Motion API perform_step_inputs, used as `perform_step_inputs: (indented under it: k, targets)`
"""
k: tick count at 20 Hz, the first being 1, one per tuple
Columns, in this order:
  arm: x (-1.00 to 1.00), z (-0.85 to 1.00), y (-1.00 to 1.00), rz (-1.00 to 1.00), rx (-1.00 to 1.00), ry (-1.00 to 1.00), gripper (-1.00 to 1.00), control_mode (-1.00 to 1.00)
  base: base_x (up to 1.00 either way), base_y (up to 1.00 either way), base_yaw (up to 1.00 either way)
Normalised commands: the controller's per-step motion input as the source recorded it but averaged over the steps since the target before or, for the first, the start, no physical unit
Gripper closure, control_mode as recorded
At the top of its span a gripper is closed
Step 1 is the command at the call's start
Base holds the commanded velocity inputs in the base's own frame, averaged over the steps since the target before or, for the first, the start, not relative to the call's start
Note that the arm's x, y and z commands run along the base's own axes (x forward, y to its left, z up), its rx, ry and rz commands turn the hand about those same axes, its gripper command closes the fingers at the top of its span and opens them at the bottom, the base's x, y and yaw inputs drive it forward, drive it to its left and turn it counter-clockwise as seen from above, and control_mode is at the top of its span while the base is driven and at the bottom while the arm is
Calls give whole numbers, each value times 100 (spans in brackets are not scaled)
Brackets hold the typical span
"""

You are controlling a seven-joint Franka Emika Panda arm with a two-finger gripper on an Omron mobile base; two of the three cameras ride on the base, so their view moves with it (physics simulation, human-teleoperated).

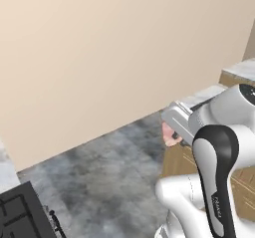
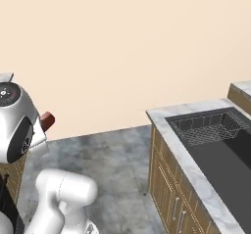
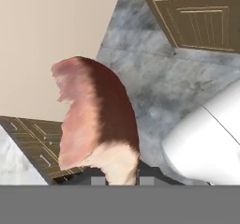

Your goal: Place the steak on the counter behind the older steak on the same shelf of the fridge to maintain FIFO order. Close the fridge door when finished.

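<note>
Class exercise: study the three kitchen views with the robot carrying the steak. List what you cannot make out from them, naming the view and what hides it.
- Jaws: in the hand view they show on either side of the steak, but the grey gripper body covers the rest, so the grip contact is hidden.
- Steak, left base view: just a pink sliver shows; the arm's white body hides the rest.
- Steak, right base view: small reddish end beside the arm; shape too small to tell.
- Sink: cut off by the right edge.

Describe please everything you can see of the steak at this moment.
The steak is a slab of raw meat, pink on one side, dark red-brown on the other, with a pale fat edge at the bottom. It stands on edge, clamped at that fat edge by the shut gripper, in the air above the grey floor.
</note>
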Motion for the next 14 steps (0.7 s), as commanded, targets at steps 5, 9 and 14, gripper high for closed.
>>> perform_step_inputs:
  k: [5, 9, 14]
  targets:
    - [0, 0, 0, 0, 0, 0, 100, 100, 100, 0, -4]
    - [0, 0, 0, 0, 0, 0, 100, 100, 100, 0, -13]
    - [0, 0, 0, 0, 0, 0, 100, 100, 100, 0, -26]
